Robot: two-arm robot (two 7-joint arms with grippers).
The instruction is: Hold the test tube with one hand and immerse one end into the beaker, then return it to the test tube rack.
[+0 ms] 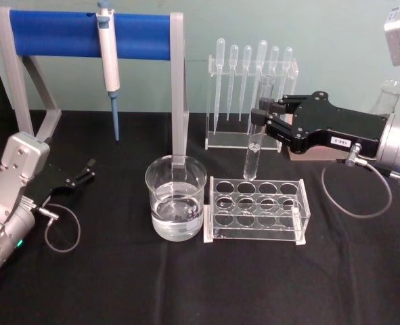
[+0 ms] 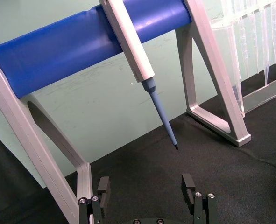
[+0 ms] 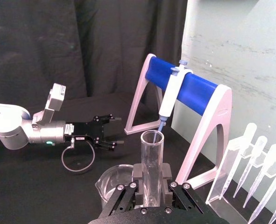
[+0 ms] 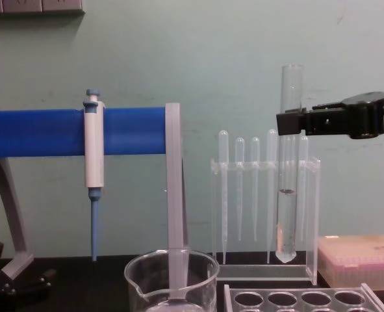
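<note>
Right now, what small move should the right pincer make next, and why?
Probably shift the right pincer leftward until the clear glass test tube hangs over the wide clear glass beaker. The pincer grips the tube upright, its round end above the clear rack with round holes, and the beaker stands just to that rack's left.

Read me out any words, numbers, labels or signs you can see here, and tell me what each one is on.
On the right gripper, a white label: dark characters, too small to read.
On the left gripper, a white tag: too small to read.
No other text can be read.
</note>
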